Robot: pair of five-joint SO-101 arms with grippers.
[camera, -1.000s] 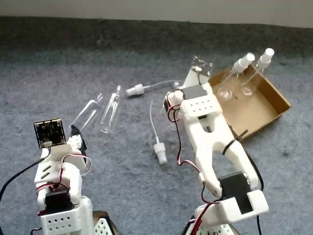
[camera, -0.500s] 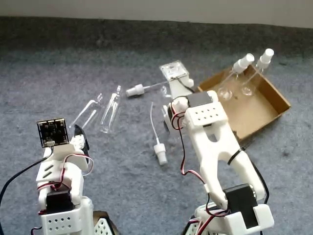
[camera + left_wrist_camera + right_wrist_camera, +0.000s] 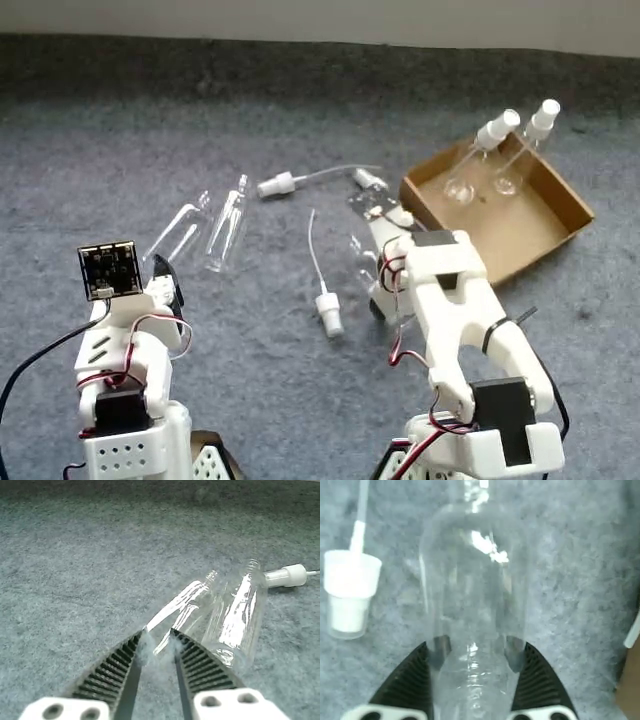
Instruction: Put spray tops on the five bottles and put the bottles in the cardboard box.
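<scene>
A clear uncapped bottle [image 3: 475,605] lies on the grey carpet, and my right gripper [image 3: 476,652] is nearly closed with one finger on each side of it. In the high view that bottle [image 3: 362,255] shows just ahead of the right arm [image 3: 440,280]. Two more uncapped bottles [image 3: 180,230] [image 3: 228,222] lie side by side ahead of my left gripper [image 3: 165,280]. The left gripper [image 3: 157,635] is open by a narrow gap, holds nothing and points at the nearer bottle [image 3: 185,607]. Loose spray tops [image 3: 280,184] [image 3: 327,310] lie mid-carpet. The cardboard box [image 3: 520,235] holds two capped bottles [image 3: 480,160] [image 3: 522,150].
Each loose spray top trails a thin tube across the carpet. One spray top [image 3: 350,595] lies close beside the bottle in the right wrist view. The box's near wall [image 3: 445,225] is just to the right of the right arm. A pale wall edge runs along the far side.
The right arm has drawn back from the box's left corner and come down over the lone bottle. The left arm has shifted slightly to the right.
</scene>
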